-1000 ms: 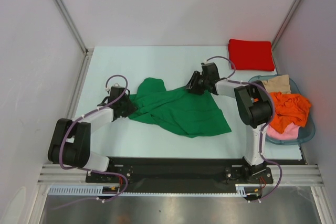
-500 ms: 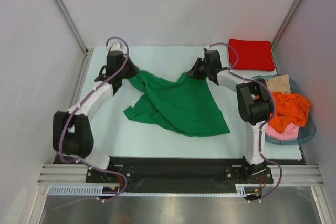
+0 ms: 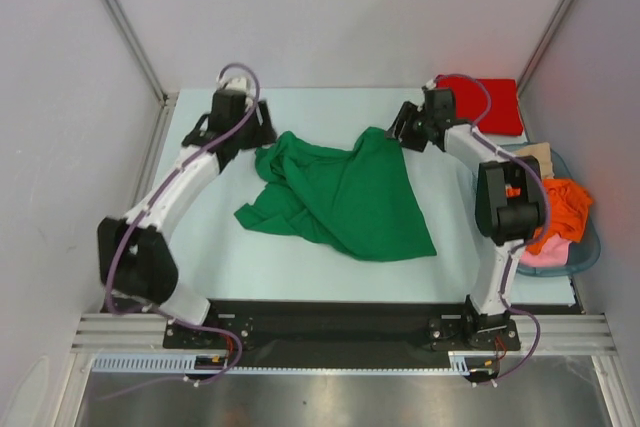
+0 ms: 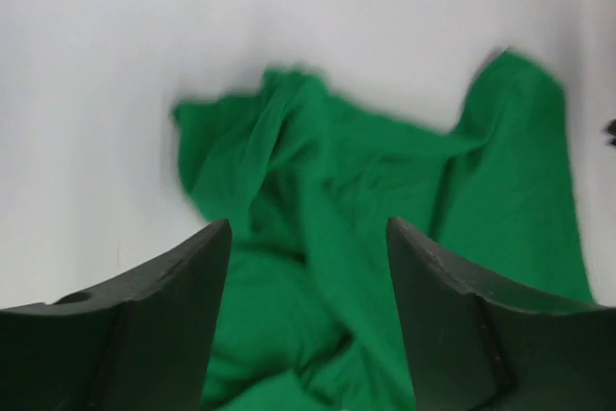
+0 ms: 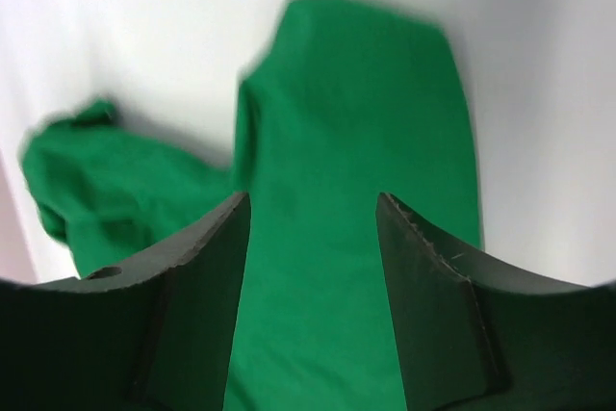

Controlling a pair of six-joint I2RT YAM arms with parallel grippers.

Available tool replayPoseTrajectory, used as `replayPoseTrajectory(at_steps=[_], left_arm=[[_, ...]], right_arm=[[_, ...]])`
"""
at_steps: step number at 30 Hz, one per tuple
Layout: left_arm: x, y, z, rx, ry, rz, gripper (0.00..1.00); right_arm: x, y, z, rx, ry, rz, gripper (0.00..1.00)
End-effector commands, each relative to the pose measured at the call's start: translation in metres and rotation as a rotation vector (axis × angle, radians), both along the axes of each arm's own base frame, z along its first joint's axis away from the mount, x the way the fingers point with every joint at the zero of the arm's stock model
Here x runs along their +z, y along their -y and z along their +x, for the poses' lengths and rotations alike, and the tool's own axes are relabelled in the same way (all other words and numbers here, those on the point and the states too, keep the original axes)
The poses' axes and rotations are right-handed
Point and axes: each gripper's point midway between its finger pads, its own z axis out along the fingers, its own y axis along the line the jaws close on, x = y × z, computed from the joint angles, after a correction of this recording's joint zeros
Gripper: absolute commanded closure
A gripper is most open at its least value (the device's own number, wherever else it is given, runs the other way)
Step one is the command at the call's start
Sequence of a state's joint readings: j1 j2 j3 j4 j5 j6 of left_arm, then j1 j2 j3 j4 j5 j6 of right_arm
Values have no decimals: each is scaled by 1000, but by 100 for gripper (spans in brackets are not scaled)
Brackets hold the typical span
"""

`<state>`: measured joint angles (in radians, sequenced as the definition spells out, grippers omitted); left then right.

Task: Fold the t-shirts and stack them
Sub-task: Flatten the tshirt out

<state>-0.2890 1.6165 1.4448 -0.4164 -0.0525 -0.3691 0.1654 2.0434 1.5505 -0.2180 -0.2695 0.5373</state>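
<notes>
Though top view shows red shirt (image 3: 500, 107) folded at far right corner, green shirt (image 3: 345, 197) lies crumpled on middle of surface (image 3: 215, 247) and basket (image 3: 586, 249) holds more garments (image 3: 558, 209); left wrist: left claw (image 4: 308, 228) spread, empty, over green cloth; right wrist: right claw (image 5: 310, 201) likewise.

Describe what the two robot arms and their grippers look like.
Both the left arm and right arm have white links, bulky black joints and looping lilac cables. The left gripper and right gripper have matte black, wedge-shaped fingers.
</notes>
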Motion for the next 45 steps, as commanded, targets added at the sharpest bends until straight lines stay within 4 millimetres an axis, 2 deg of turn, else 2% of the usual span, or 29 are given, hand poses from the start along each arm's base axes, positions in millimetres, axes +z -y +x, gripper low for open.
replayPoseTrajectory(at_steps=[1, 2, 3, 4, 5, 6, 7, 8, 9, 10, 13, 15, 16, 19, 23, 26, 31, 37, 45], left_arm=[[-45, -34, -61, 108, -120, 8, 32], [-45, -47, -72, 145, -109, -5, 34], [-71, -54, -89, 157, -158, -6, 37], [-81, -59, -97, 166, -171, -13, 41], [-86, -72, -101, 200, -176, -19, 42], [-104, -80, -111, 215, -224, -16, 44], [-113, -84, -116, 220, -257, -27, 53], [-120, -97, -119, 254, -289, -42, 59], [-132, -101, -126, 264, -336, -51, 63], [-137, -106, -129, 288, -352, -58, 64], [-153, -114, -137, 338, -391, -58, 67], [-158, -112, -137, 334, -397, -67, 67], [-163, -111, -136, 336, -413, -70, 62], [-169, -112, -134, 345, -434, -48, 57], [-184, -111, -135, 342, -473, -22, 60], [-193, -109, -134, 325, -491, -4, 59], [-196, -106, -126, 320, -496, 10, 57], [-203, -112, -126, 352, -511, 54, 57], [-216, -108, -124, 339, -550, 73, 63]], right_arm=[[36, -14, -57, 135, 38, -69, 39], [37, -16, -71, 149, 39, -80, 37], [34, -19, -93, 173, 32, -95, 36], [31, -19, -107, 183, 19, -94, 36], [31, -21, -119, 197, 16, -80, 36], [43, -26, -132, 212, 46, -64, 36], [24, -23, -152, 219, -6, -68, 35], [23, -24, -161, 227, -14, -67, 35], [20, -22, -171, 229, -27, -62, 35], [18, -20, -185, 234, -36, -56, 35], [24, -15, -206, 224, -40, -37, 35], [31, -15, -211, 224, -23, -23, 36], [39, -14, -214, 224, -5, -18, 36], [47, -11, -218, 222, 3, -22, 36], [61, 0, -220, 190, 32, -8, 36], [63, 4, -221, 179, 34, 0, 36], [70, 6, -222, 174, 56, 9, 36], [81, 5, -221, 173, 84, 19, 36], [72, 8, -226, 152, 39, 12, 36]])
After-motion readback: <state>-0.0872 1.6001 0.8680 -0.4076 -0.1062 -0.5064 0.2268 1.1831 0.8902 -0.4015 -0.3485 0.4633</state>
